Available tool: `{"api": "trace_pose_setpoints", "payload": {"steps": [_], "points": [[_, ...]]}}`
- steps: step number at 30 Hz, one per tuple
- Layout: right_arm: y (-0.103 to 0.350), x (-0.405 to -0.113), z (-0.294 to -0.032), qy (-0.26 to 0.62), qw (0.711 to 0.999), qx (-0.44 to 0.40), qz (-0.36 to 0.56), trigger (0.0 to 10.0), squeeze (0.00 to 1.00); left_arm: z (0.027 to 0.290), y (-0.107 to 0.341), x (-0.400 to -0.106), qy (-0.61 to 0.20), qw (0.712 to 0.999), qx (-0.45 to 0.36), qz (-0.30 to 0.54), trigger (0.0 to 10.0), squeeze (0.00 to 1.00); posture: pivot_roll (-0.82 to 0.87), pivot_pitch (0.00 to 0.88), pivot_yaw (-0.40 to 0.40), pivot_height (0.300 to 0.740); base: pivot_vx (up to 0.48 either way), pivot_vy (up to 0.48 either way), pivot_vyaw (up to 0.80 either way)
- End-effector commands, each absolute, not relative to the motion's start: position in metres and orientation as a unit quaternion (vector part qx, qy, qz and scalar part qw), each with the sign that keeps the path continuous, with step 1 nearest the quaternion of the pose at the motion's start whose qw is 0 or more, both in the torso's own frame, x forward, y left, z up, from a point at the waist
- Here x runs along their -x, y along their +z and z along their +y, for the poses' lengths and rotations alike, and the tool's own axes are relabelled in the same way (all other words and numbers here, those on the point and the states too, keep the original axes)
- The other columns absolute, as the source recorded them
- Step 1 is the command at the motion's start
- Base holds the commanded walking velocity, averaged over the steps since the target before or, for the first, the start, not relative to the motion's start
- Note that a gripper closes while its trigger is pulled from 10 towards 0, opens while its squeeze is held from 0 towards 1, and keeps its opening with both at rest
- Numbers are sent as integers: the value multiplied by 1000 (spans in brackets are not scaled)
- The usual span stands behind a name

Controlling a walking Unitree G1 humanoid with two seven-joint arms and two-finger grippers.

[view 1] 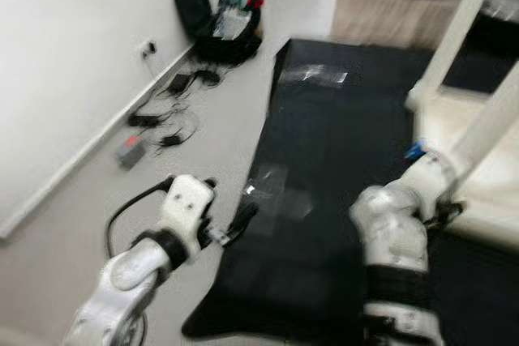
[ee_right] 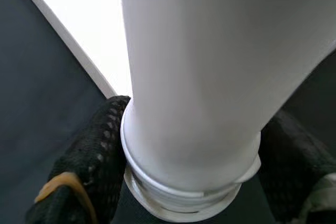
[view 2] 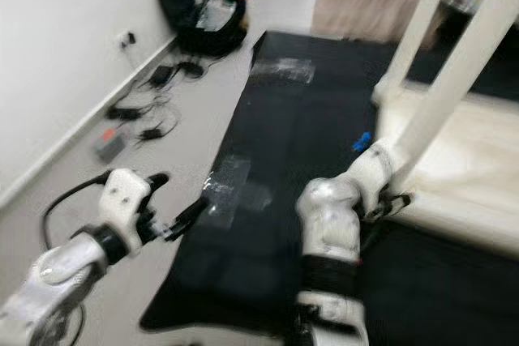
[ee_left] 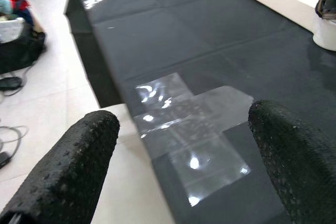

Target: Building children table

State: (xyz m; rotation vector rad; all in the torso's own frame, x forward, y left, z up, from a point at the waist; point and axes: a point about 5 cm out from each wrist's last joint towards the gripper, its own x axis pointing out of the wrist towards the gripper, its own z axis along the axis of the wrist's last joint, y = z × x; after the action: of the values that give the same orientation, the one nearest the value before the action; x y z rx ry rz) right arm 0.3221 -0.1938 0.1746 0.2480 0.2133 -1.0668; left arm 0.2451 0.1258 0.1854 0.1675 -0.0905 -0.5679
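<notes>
Black mat (view 1: 340,119); right tool (ee_right: 189,182) gripping table leg (ee_right: 210,66).

Both head views are motion-blurred; the white table leg (ee_right: 194,77) runs past the frame's top edge.

No readable text, labels, brand marks, numbers or signs anywhere. Head views blurred; small items on floor by wall too indistinct to show lettering. Wrist views show plain unmarked surfaces.
</notes>
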Motion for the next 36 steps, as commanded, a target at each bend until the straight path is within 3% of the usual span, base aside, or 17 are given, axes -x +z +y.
{"api": "trace_pose_setpoints", "payload": {"steps": [1,6,12,13,14,25,26,36], "points": [[158,-316,-181,-504,845,-122,133,10000,0,127,184,-245,-279,955,-88,-43,10000,0,125,181,14,740,0,0,0],[164,-317,-180,-497,853,-111,112,10000,0,128,184,-246,-277,956,-87,-44,10000,0,125,182,13,740,0,0,0],[181,-321,-171,-449,887,-88,52,10000,0,128,184,-246,-277,956,-87,-45,10000,0,123,182,14,740,0,0,0],[181,-321,-168,-445,890,-86,50,10000,969,127,184,-246,-278,956,-87,-45,10000,0,123,182,14,740,0,0,0],[181,-320,-167,-440,893,-84,51,10000,1000,127,184,-246,-279,955,-88,-45,10000,0,121,176,13,740,0,0,0],[182,-312,-166,-442,894,-61,34,10000,1000,127,183,-247,-279,955,-89,-47,10000,0,119,165,13,740,0,0,0],[183,-311,-167,-438,897,-57,28,10000,0,127,183,-247,-279,955,-89,-47,10000,0,115,166,12,740,0,0,0],[183,-300,-175,-409,912,-33,10,10000,0,125,184,-249,-280,954,-89,-51,10000,0,109,167,12,740,0,0,0]]}}
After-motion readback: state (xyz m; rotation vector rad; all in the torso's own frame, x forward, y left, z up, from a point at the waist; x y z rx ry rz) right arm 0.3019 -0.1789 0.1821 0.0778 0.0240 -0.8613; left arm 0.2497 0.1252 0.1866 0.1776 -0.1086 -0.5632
